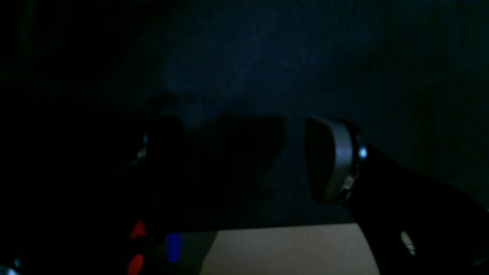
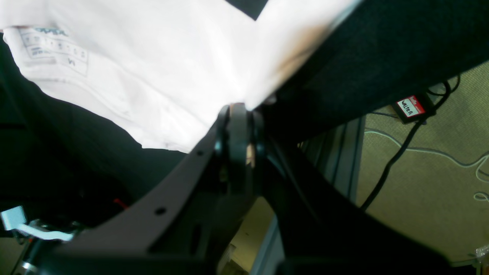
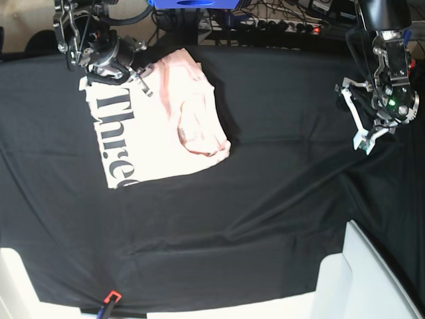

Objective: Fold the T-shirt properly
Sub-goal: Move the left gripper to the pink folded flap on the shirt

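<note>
Although the T-shirt [image 3: 159, 119] already lies as a compact, roughly rectangular bundle at the far left part of the black-clothed surface [image 3: 265, 199], the fold does not yet look finished. In the base view the black lettering runs down its left strip, while the right portion is doubled over with a rumpled hump and a curved hem edge showing, so at least 1 fold seems done and the layers still sit unevenly. The right end effector [image 2: 244, 109] sits at the shirt's far corner, its 2 fingers pinched tight on a pale edge of fabric in the right wrist view, with the printed care label [image 2: 53, 47] visible on the cloth beyond. The left end effector [image 3: 365, 123] hangs over bare black cloth at the other side of the surface, well apart from the shirt, its fingers spread and holding nothing; its wrist view shows only dark cloth between them. What remains, as I judge it, is carrying the held corner across, flattening the bunched side and squaring the edges.
</note>
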Motion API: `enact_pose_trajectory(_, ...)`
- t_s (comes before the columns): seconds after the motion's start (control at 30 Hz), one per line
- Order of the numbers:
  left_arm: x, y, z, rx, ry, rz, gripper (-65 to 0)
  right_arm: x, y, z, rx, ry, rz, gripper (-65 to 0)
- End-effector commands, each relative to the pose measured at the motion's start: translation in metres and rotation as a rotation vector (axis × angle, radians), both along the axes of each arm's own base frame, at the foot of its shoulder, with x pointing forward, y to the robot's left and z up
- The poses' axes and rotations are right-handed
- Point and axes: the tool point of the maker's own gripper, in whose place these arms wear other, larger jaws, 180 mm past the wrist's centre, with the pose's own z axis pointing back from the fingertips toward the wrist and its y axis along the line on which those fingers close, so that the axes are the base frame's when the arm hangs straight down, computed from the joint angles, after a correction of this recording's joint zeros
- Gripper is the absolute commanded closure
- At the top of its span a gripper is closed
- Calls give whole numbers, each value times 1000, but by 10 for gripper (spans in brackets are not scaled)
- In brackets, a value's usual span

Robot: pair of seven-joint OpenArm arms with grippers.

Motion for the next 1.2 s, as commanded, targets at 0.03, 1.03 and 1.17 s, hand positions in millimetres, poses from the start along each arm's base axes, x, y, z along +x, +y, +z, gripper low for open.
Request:
enact_pose_trajectory(0.03,10,9,12,25,-34,-6,-459,4,4,6,20,-20,4,-10)
enact_pose_trajectory(1.03,50,-149,28,-636,-111,-74,-469,42,-73,24,-197,-186,10,-325)
enact_pose_trajectory(1.17,48,-175,30,-722,-102,-96,-576,48,-77,34,-209,-218,24,-325)
